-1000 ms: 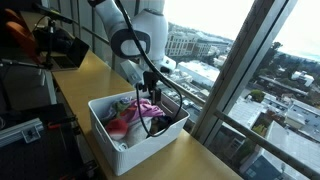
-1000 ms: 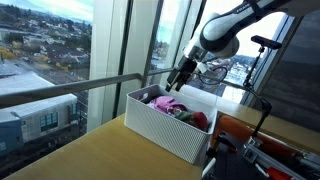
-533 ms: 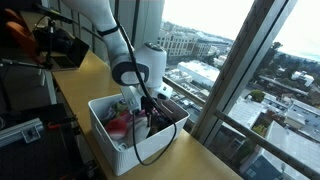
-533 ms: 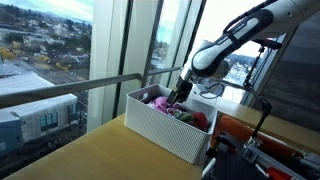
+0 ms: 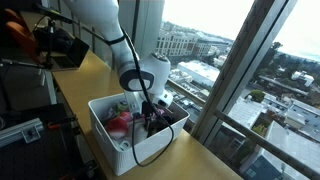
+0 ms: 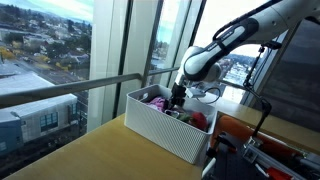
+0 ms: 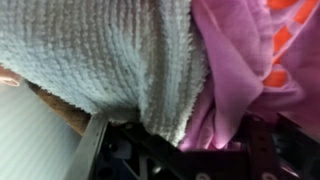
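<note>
In an exterior view, the white bin (image 5: 105, 135) sits on the wooden desk (image 5: 92, 72) at centre frame, with its far corner close to the window post (image 5: 235, 70). You have open room above the bin. Inside it the walls box you in on every side. The arm (image 5: 140, 75) reaches down from the upper left, and the jaws are sunk among the laundry beside a red cloth (image 5: 118, 122). A black cable (image 5: 150, 155) loops over the front wall.

In an exterior view from the desk's other end, the bin's long ribbed wall (image 6: 165, 130) faces you, with bare desk (image 6: 90, 150) at lower left and the window rail (image 6: 100, 85) behind. The jaws dip in at the far rim, just right of the pink cloth (image 6: 155, 98).

In the wrist view, a grey terry towel (image 7: 100, 50) fills the upper left and the pink cloth (image 7: 235, 60) fills the right, with orange marks at the top right corner. Both hang right against the dark jaws along the bottom edge. You cannot tell from any view whether the jaws are spread or pinching fabric.
</note>
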You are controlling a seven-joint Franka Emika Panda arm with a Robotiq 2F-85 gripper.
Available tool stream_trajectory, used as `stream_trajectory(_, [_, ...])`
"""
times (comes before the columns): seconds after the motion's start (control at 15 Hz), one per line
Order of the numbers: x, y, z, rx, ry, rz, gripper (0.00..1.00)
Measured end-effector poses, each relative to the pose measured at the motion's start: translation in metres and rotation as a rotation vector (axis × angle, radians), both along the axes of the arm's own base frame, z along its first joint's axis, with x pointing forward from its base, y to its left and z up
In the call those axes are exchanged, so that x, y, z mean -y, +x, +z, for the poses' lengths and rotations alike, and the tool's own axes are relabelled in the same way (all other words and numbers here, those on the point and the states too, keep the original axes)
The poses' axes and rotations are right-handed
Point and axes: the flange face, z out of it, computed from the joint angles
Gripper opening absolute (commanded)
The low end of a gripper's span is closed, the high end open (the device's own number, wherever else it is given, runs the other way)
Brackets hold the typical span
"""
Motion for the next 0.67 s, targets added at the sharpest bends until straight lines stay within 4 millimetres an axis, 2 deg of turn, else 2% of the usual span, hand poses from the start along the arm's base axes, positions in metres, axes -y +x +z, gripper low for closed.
stream_trajectory(0.13, [-0.005,0.009,0.019,-0.062,0.078,-0.028,0.06])
stream_trajectory(0.2, [-0.007,0.012,0.033,-0.089,0.121,-0.038,0.02])
stream_trajectory(0.33, [-0.011,0.02,0.069,-0.126,0.199,-0.05,0.04])
stream_trajectory(0.67, [-0.007,0.03,0.178,-0.104,0.306,-0.054,0.04])
